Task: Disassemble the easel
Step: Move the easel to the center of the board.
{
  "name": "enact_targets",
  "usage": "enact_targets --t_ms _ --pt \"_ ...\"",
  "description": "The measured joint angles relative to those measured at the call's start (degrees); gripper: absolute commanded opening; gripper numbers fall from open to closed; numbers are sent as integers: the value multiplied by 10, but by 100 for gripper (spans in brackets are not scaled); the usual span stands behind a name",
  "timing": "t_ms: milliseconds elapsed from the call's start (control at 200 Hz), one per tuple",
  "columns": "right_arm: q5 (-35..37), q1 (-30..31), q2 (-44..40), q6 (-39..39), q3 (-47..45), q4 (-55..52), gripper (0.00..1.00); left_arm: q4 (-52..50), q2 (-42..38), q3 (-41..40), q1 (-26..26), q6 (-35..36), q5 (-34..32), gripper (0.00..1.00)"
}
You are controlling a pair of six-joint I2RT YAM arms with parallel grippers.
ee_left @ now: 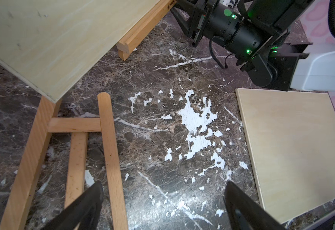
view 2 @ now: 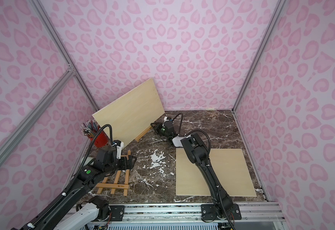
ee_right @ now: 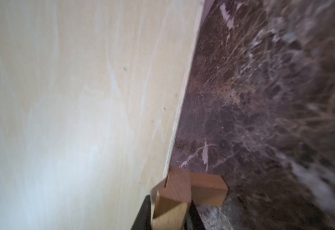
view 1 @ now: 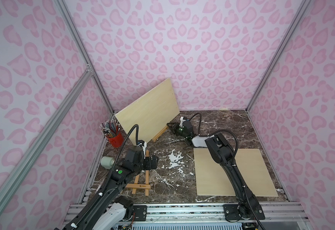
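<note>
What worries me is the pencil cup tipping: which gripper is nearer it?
Left. The left gripper hangs open over the flat easel frame, near the pencil cup; the right gripper clamps the standing easel's ledge, past the leaning board.

both top views are bright and evenly lit, with faint soft shadows on the surface (view 1: 232,123); the wide lens splays the walls (view 1: 33,59) at the edges. my left wrist view is sharp, with a pale sheen on the surface by my left gripper (ee_left: 163,187). in my right wrist view the surface is smeared, but the board (ee_right: 63,99) and the easel (ee_right: 179,187) in my right gripper (ee_right: 169,211) stay fairly sharp.
</note>
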Motion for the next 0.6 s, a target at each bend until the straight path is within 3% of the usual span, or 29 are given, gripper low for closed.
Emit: enact_targets --t_ms 600 --pt "24 -36 -178 12 -274 32 11 2 15 21 1 4 10 97"
